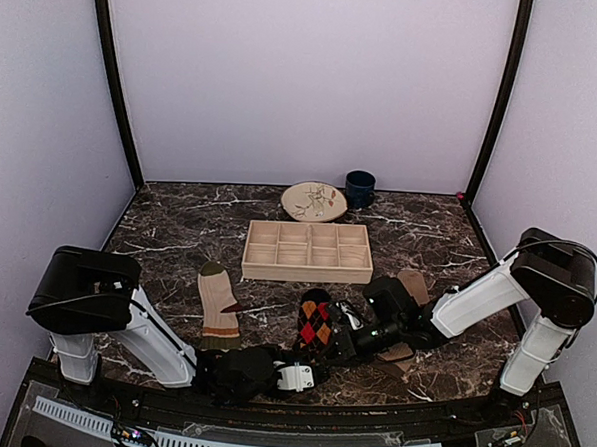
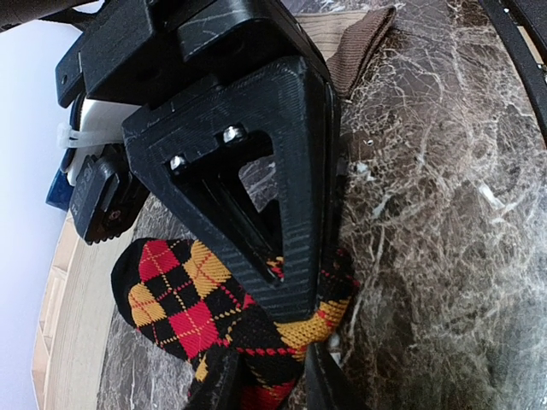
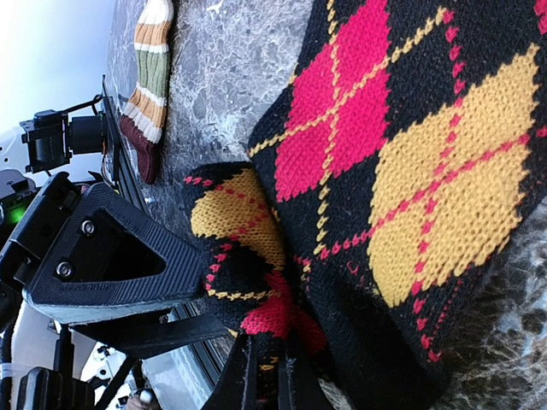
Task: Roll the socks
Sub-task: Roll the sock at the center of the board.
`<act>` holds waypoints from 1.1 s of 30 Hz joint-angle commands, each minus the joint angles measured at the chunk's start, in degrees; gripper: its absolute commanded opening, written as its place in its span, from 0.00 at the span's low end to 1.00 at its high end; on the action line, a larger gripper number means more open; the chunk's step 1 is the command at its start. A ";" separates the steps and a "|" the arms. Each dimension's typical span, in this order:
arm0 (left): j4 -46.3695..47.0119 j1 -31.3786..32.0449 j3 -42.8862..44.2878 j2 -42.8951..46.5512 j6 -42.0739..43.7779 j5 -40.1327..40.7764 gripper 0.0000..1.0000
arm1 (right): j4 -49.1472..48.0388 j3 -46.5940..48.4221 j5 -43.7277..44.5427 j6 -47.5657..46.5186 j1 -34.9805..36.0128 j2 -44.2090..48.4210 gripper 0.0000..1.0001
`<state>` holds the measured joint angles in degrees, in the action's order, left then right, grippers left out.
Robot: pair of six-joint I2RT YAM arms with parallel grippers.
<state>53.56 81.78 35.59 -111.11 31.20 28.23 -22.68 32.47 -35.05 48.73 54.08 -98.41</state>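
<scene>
We see the left gripper [image 2: 272,389] and right gripper [image 3: 267,371], the left's jaws parted around the argyle sock [image 1: 314,322], the right's clamped on it (bunched between them).

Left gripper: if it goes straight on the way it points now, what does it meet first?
Probably the right gripper, whose black body lies over the argyle sock just ahead. The left gripper has its jaws parted around that sock; depth is unclear.
</scene>
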 commanded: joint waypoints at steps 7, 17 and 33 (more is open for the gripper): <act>-10.87 0.40 2.87 -0.23 3.96 6.52 0.33 | 3.14 1.16 -0.31 -1.04 -0.15 -1.26 0.04; -14.18 -1.43 3.26 -1.65 1.27 4.01 0.34 | 4.01 1.67 -0.61 -1.49 -0.16 -1.56 0.04; -26.65 -3.25 7.02 -2.73 -4.31 -2.14 0.37 | 8.05 3.33 -0.62 -3.08 -0.60 -0.55 0.06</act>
<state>47.07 79.22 40.10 -112.33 25.61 23.88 -17.17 34.81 -35.20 46.96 53.10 -98.39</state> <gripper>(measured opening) 0.359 0.058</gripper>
